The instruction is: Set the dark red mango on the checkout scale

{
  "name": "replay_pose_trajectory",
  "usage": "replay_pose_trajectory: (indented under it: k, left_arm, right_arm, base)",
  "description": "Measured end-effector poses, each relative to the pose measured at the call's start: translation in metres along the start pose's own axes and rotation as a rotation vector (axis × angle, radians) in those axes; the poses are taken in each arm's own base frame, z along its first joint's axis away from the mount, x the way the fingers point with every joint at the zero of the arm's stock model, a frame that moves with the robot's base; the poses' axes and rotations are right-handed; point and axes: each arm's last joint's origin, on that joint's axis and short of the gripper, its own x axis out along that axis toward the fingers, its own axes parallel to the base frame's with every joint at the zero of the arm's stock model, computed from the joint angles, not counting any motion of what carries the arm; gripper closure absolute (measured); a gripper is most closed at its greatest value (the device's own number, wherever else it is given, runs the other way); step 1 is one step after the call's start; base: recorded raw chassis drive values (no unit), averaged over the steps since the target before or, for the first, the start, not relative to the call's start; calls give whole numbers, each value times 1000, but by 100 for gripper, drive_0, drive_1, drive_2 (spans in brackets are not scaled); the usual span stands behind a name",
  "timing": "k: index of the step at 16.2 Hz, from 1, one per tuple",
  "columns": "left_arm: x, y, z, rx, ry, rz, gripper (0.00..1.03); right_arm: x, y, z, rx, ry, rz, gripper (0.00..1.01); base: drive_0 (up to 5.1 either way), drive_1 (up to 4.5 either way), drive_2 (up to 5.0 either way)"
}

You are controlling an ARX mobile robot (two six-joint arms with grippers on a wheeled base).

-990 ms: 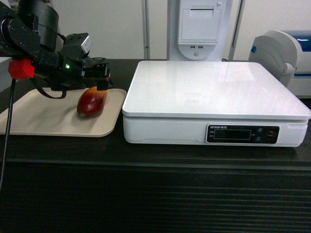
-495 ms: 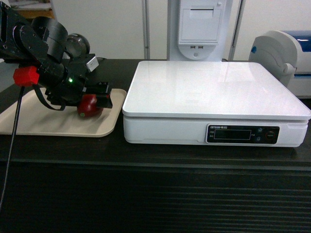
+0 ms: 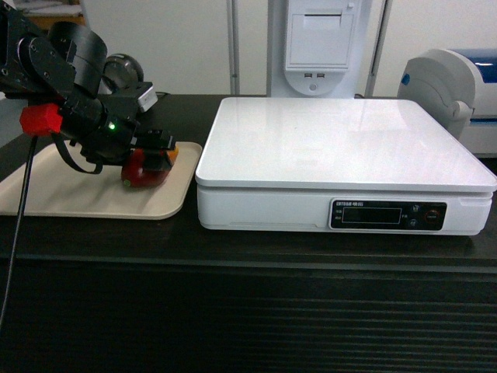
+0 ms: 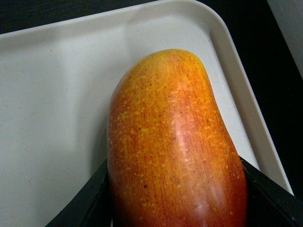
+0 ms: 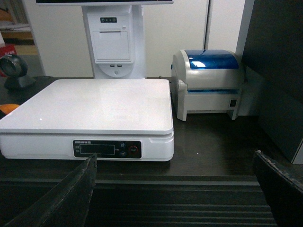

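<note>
Dark checkout (image 3: 233, 311) counter carried tray (image 3: 46, 194) at left, scale (image 3: 342, 148) beside it. Left gripper (image 3: 155, 151) pinched mango (image 3: 141, 171) at its sides, fruit seemingly on the tray, likely to lift it. Scale top bare, awaiting fruit. Right gripper (image 5: 175, 189) spread wide, idle before the counter.

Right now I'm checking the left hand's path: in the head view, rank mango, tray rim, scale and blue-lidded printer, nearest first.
1. Dark red mango, between the left hand's fingers.
2. Tray, directly under it.
3. Scale, to the right.
4. Blue-lidded printer, far right, behind the scale.
</note>
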Motion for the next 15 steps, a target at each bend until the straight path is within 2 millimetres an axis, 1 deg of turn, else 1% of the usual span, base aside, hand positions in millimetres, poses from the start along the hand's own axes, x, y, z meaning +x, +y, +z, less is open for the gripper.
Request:
replay_pose_trajectory:
  k: [2,3,5,6,7,8,10,12,13,14,15]
  left_arm:
    - [-9,-2,5,4,-23,-12,40]
    - [-19,-5,12,10,-50,-16,40]
    - [-48,-19,33,37,-130,-39,40]
    - [-67,-33,48,63,-188,-49,40]
    - [-102,-72,75,104,-304,-136,40]
    - [-114,-95,83,126,-339,-204,40]
    - [-120,-130,88,153,-348,-272,40]
    - [-121,-152,88,180,-340,-307,40]
    - [-121,-168,90,199,-336,-326,40]
    - [-119,-188,94,222,-342,-341,40]
    - [-116,-198,96,234,-346,-348,40]
  right_arm:
    - [0,0,0,0,0,0,3]
    - [0,0,0,0,0,0,3]
    - [0,0,0,0,0,0,3]
    - [0,0,0,0,0,0,3]
    - [0,0,0,0,0,0,3]
    - [0,0,0,0,0,0,3]
    - [0,0,0,0,0,0,3]
    - [0,0,0,0,0,0,3]
    - [0,0,0,0,0,0,3]
    - [0,0,0,0,0,0,3]
    - [0,0,0,0,0,0,3]
  base:
    - [0,0,0]
    - [0,0,0]
    - [0,0,0]
    - [0,0,0]
    - [0,0,0]
    - [0,0,0]
    - [0,0,0]
    - [0,0,0]
    - [0,0,0]
    - [0,0,0]
    - [0,0,0]
